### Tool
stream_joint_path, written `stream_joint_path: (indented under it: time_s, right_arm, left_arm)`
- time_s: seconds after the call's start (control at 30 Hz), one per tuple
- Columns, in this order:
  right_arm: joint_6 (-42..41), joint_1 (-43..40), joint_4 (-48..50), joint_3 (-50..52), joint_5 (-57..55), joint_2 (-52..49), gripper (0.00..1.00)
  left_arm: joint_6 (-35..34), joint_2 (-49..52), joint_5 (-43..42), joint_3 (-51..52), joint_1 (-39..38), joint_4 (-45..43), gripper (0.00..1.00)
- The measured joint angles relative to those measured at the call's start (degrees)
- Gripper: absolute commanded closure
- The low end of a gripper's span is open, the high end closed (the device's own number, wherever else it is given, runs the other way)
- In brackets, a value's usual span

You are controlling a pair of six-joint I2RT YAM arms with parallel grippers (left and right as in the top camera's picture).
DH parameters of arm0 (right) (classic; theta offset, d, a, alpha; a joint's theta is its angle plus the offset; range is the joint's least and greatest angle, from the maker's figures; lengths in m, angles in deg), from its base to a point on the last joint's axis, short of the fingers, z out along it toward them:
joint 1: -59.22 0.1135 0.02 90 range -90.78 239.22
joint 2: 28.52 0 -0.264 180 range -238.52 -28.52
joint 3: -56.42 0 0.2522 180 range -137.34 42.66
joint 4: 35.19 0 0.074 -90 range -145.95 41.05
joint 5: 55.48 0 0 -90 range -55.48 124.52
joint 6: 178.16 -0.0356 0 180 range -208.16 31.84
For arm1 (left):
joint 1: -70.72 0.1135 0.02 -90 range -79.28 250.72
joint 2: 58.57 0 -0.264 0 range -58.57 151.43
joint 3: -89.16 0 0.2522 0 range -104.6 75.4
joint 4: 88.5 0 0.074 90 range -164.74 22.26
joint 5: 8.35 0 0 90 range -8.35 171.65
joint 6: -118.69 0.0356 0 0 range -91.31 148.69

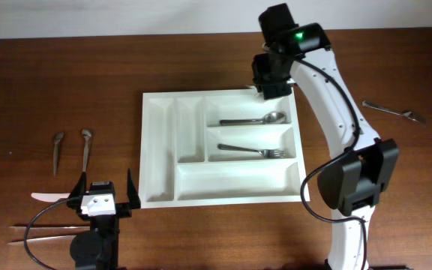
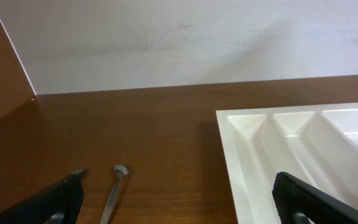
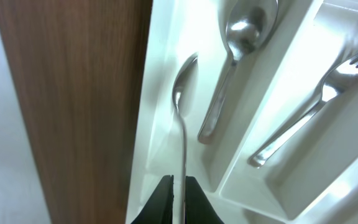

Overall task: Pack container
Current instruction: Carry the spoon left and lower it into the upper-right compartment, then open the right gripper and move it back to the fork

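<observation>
Robot lab setup, apparently: bare wooden table (image 1: pixel 201 240), plain white wall (image 2: pixel 166 43) behind.

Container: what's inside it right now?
A spoon in the far wide compartment, a fork in the middle one; the other compartments show bare. The right tool, gripping a second spoon, covers one far corner of the container.

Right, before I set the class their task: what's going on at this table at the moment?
The right gripper is shut on the handle of a held spoon, hanging it over the far crosswise compartment of the white cutlery tray. A packed spoon already lies in that compartment, and a fork lies in the next one. The left gripper is open and holds nothing, by the tray's near-left corner. A small spoon and other cutlery lie on the table outside the tray.
</observation>
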Motion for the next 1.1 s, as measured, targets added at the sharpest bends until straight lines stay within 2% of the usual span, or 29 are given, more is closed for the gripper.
stream_joint_path:
  time_s: [0.33, 0.6, 0.7, 0.8, 0.87, 1.0, 1.1]
  right_arm:
    - [-1.0, 0.1, -0.6, 0.0, -1.2, -5.0, 0.9]
    - [-1.0, 0.1, -1.6, 0.0, -3.5, -5.0, 0.79]
    - [-1.0, 0.1, -1.7, 0.0, -4.0, -5.0, 0.62]
    - [0.2, -0.3, -1.9, 0.0, -6.8, -5.0, 0.36]
    - [1.1, -0.9, -2.4, 0.0, -8.9, -5.0, 0.24]
    - [5.9, -4.7, -2.8, 0.0, -13.2, -5.0, 0.07]
    - [9.8, -10.0, -2.8, 0.0, -15.7, -5.0, 0.04]
  left_arm:
    - [0.0, 0.0, 0.0, 0.0, 0.0, 0.0, 0.01]
    - [0.0, 0.0, 0.0, 0.0, 0.0, 0.0, 0.01]
    - [0.0, 0.0, 0.0, 0.0, 0.0, 0.0, 0.01]
    - [0.0, 0.0, 0.0, 0.0, 0.0, 0.0, 0.01]
    - [0.0, 0.0, 0.0, 0.0, 0.0, 0.0, 0.01]
    - [0.0, 0.0, 0.0, 0.0, 0.0, 0.0, 0.01]
    - [0.0, 0.0, 0.0, 0.0, 0.0, 0.0, 0.01]
